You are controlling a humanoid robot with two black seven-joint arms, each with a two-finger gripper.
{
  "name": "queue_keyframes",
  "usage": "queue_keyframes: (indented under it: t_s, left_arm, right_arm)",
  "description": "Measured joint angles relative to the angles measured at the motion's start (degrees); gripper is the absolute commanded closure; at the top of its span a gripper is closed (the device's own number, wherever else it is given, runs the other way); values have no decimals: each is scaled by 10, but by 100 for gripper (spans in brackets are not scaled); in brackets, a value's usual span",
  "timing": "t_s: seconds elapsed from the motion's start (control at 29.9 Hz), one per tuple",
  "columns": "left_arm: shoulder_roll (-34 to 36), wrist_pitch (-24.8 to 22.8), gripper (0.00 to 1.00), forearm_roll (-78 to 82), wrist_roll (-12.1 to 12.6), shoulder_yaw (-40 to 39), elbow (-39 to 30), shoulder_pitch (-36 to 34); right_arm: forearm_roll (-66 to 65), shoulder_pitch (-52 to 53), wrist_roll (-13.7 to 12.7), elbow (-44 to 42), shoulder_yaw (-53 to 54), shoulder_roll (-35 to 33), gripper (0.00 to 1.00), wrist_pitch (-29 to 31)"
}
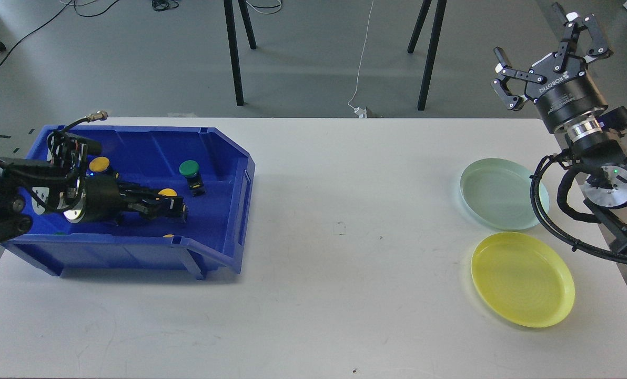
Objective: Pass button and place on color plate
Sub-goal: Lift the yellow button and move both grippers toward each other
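Observation:
A blue bin (134, 252) on the left of the white table holds the buttons. My left gripper (179, 207) reaches into it and looks shut on a yellow button (167, 192) with a black body. A green button (189, 169) stands just beyond the fingertips. Another yellow button (99, 164) sits at the bin's back left, and a third yellow one (169, 236) peeks out by the front wall. My right gripper (542, 50) is open and empty, raised high at the far right. A pale green plate (497, 195) and a yellow plate (522, 279) lie below it.
The two plates lie close together by the table's right edge, next to my right arm's cables (555, 221). Black stand legs (233, 52) rise from the floor behind the table. A bare stretch of table (355, 226) lies between bin and plates.

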Motion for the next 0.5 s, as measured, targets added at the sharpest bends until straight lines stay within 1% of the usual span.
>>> queue_keyframes:
  t_s: [0.13, 0.27, 0.37, 0.5]
  left_arm:
    - [38, -5, 76, 0, 0, -4, -52, -63]
    - [96, -19, 76, -6, 0, -27, -154, -130]
    - [124, -44, 76, -17, 0, -57, -213, -160]
    - [125, -59, 76, -73, 0, -89, -256, -171]
  right_arm:
    - [0, 0, 0, -1, 2, 1, 1, 0]
    - [0, 4, 0, -1, 6, 2, 1, 0]
    - [0, 6, 0, -4, 9, 2, 1, 0]
    - [0, 7, 0, -7, 11, 2, 1, 0]
